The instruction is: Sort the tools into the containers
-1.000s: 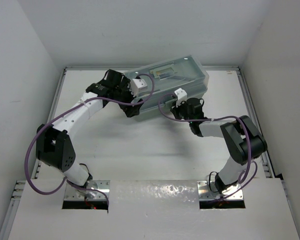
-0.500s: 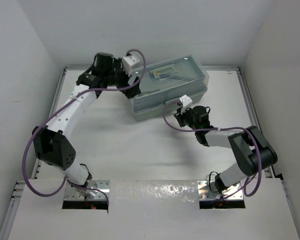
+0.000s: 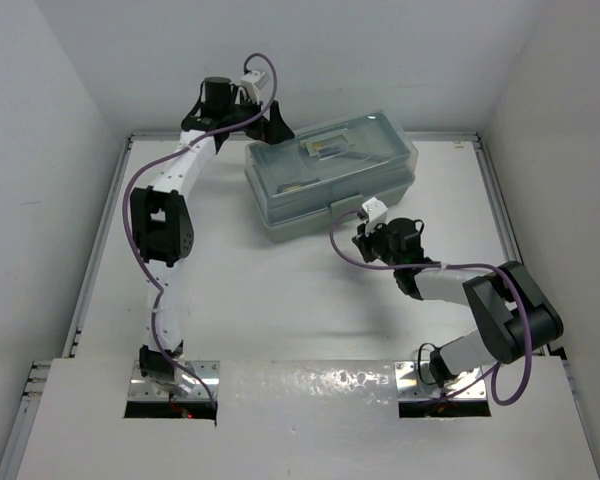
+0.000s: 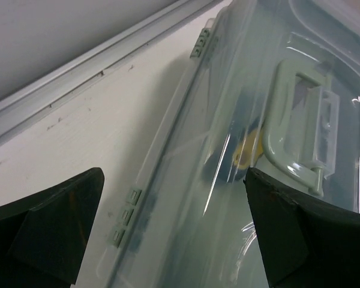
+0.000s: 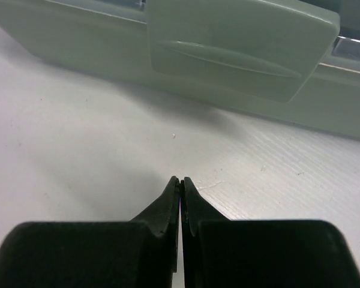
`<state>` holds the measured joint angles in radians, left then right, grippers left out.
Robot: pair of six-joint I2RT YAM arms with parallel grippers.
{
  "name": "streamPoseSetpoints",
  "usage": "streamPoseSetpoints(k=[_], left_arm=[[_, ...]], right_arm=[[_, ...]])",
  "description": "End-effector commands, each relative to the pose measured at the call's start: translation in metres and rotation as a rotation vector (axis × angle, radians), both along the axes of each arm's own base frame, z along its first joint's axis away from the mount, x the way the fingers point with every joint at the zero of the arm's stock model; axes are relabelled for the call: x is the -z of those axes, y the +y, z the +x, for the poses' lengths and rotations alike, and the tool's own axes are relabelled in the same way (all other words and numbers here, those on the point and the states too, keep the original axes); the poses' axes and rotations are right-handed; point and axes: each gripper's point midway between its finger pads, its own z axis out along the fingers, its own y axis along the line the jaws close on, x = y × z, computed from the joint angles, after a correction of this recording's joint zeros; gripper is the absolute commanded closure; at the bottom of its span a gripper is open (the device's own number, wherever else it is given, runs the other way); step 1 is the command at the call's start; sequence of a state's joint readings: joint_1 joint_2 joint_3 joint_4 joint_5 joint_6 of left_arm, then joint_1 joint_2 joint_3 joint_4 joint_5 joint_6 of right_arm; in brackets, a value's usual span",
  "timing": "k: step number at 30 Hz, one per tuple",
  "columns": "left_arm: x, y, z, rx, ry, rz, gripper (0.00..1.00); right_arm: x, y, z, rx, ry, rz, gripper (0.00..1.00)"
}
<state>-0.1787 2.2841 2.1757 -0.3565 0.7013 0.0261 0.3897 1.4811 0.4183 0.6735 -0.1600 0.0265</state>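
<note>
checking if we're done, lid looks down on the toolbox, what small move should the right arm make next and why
Probably nudge the right gripper forward to press the latch flat. Its jaws are shut and aimed at it, short of touching, and whether the latch has caught cannot be told. The left gripper hangs open over the hinge edge of the toolbox, holding nothing.

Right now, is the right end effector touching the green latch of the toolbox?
Apart. The right wrist view shows the shut right end effector short of the toolbox latch, with white table showing between them.
</note>
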Motion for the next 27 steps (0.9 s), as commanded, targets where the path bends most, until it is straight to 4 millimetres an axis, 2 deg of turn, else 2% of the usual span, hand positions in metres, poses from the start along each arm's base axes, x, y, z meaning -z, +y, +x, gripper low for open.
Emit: streamPoseSetpoints(k=[1,7,12,16,18,19,20,21,22,23,24,26,27], left_arm=[[-0.027,-0.019,-0.014,0.077,-0.07,-0.022,0.0],[0.007,-0.02,-0.02,0.075,0.002,0.016,0.01],[0.019,-0.015,-0.016,0.041,0.027,0.032,0.02],[0.026,-0.016,-0.015,0.039,0.038,0.036,0.03],[0.029,-0.016,-0.015,0.038,0.046,0.039,0.03],[0.032,-0.015,-0.015,0.035,0.052,0.041,0.03],[0.033,-0.015,-0.015,0.034,0.056,0.043,0.03],[0.036,-0.016,-0.016,0.036,0.066,0.045,0.04],[0.036,-0.015,-0.016,0.033,0.068,0.047,0.05],[0.038,-0.018,-0.018,0.036,0.072,0.051,0.05],[0.039,-0.019,-0.019,0.037,0.073,0.058,0.06],[0.043,-0.025,-0.022,0.048,0.07,0.076,0.06],[0.048,-0.027,-0.025,0.054,0.084,0.08,0.07]], right_arm=[[-0.025,0.009,0.013,-0.022,-0.067,0.02,1.0],[-0.027,0.005,0.013,-0.007,-0.07,0.011,1.0],[-0.021,-0.002,0.005,0.022,-0.052,0.013,1.0],[-0.029,-0.007,0.0,0.046,-0.068,0.03,1.0],[-0.036,-0.005,0.005,0.046,-0.085,0.038,1.0],[-0.04,-0.003,0.01,0.048,-0.098,0.04,1.0],[-0.033,-0.001,0.019,0.054,-0.082,0.028,1.0],[-0.056,0.009,0.043,0.062,-0.128,0.058,1.0],[-0.059,0.016,0.058,0.065,-0.132,0.079,1.0],[-0.063,0.035,0.089,0.054,-0.138,0.132,1.0],[-0.062,0.046,0.103,0.041,-0.138,0.16,1.0],[-0.052,0.059,0.121,0.039,-0.097,0.201,1.0],[-0.047,0.059,0.12,0.043,-0.092,0.208,1.0]])
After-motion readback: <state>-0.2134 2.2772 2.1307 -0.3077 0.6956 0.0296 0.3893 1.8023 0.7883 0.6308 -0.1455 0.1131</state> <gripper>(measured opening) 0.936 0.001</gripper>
